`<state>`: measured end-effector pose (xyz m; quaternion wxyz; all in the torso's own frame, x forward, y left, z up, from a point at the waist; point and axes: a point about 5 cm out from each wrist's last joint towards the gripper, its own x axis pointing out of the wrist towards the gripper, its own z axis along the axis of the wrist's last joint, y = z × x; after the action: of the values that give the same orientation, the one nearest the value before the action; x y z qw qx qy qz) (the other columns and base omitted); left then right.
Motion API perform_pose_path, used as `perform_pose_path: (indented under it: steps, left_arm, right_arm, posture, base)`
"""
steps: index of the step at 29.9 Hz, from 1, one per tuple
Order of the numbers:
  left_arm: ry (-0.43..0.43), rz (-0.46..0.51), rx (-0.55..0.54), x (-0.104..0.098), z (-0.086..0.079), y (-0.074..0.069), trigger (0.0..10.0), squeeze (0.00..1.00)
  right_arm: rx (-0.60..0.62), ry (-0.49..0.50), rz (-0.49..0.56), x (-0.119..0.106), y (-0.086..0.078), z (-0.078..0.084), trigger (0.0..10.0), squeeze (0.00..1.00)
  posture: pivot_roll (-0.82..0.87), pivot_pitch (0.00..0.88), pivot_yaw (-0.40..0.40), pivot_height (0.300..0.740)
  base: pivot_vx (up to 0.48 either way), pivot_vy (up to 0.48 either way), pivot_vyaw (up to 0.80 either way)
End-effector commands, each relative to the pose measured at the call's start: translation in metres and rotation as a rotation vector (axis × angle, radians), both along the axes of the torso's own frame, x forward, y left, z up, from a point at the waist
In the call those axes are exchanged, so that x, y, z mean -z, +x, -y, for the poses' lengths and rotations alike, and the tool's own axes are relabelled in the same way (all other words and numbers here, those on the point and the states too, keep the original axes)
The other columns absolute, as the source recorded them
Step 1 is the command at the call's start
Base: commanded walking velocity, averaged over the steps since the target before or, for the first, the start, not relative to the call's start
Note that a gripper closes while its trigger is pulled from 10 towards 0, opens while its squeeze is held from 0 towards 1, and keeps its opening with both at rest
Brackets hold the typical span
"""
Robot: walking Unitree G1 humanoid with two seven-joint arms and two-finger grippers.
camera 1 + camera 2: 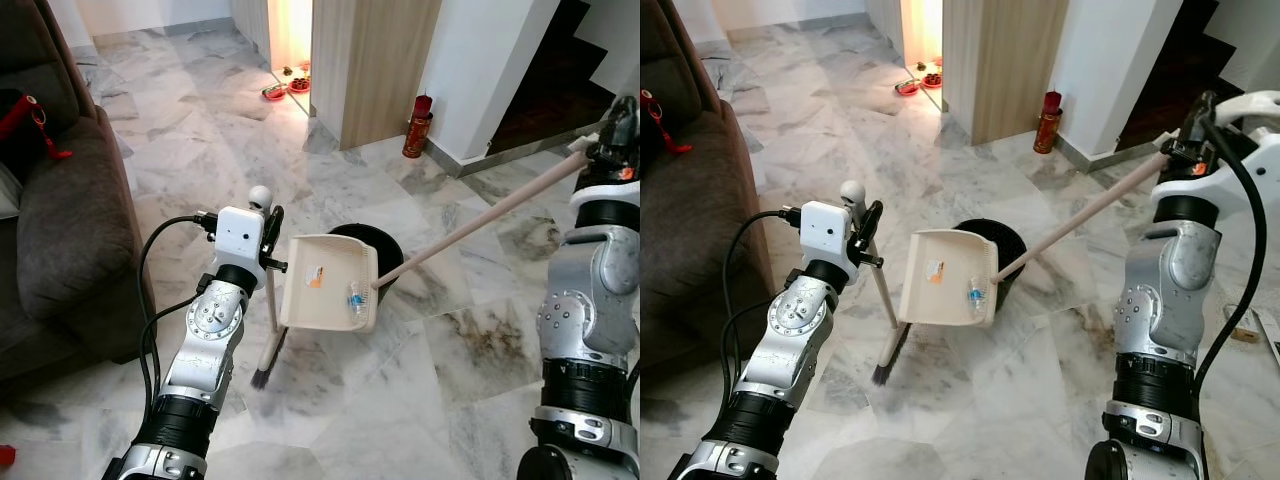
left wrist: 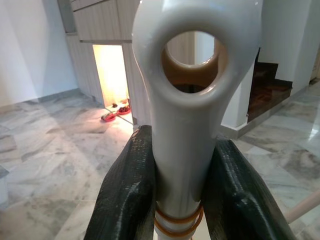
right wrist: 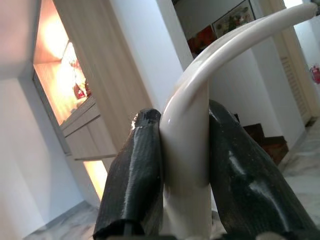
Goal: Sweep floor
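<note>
My left gripper (image 1: 268,226) is shut on the white handle of a short broom (image 1: 271,318), just below its looped top (image 2: 197,55). The broom's dark bristles (image 1: 262,376) rest on the marble floor. My right gripper (image 1: 608,138) is shut on the curved end (image 3: 186,130) of the long pale handle (image 1: 480,220) of a cream dustpan (image 1: 328,262). The pan is lifted and tilted over a black bin (image 1: 381,247). A small clear-and-blue scrap (image 1: 356,297) and an orange bit (image 1: 315,280) lie in the pan.
A dark sofa (image 1: 60,220) stands close on the left, with a red item (image 1: 30,115) on it. Ahead are a wooden cabinet (image 1: 375,60), a red cylinder (image 1: 416,127) by the white wall, red bowls (image 1: 285,88) in a lit doorway, and dark stairs (image 1: 560,80).
</note>
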<state>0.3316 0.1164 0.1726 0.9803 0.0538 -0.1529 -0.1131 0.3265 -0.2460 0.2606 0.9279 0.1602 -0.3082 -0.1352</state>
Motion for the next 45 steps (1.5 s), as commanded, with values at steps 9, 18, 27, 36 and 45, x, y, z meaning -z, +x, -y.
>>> perform_pose_path:
  steps: [9, 18, 27, 36, 45]
  left_arm:
    - [0.008, 0.062, 0.005, -0.0126, 0.002, 0.0021, 10.0, 0.0]
    - [0.011, 0.064, 0.009, -0.0133, 0.0017, 0.0026, 10.0, 0.0]
    - [0.011, 0.07, 0.015, -0.0146, 0.0022, 0.0029, 10.0, 0.0]
    - [0.011, 0.074, 0.015, -0.016, 0.0019, 0.0036, 10.0, 0.0]
    - [0.013, 0.076, 0.01, -0.0163, 0.0013, 0.0046, 10.0, 0.0]
  right_arm:
    - [-0.006, 0.011, 0.103, -0.0191, -0.0043, -0.0011, 10.0, 0.0]
    - [-0.012, 0.018, 0.097, -0.0169, -0.004, -0.0029, 10.0, 0.0]
    - [-0.013, 0.021, 0.098, -0.0157, -0.0052, -0.003, 10.0, 0.0]
    - [-0.02, 0.021, 0.102, -0.0171, -0.0038, -0.0054, 10.0, 0.0]
    - [-0.024, 0.036, 0.089, -0.0162, -0.0028, -0.004, 10.0, 0.0]
  posture:
    - [0.14, 0.076, -0.059, 0.74]
    - [0.14, 0.067, -0.055, 0.74]
    - [0.14, 0.051, -0.053, 0.74]
    - [0.14, 0.053, -0.054, 0.74]
    - [0.14, 0.06, -0.056, 0.74]
  base:
    - [0.136, 0.0, 0.0]
    - [0.261, 0.0, 0.0]
    - [0.289, 0.0, 0.0]
    - [0.29, 0.0, 0.0]
    - [0.291, 0.0, -0.05]
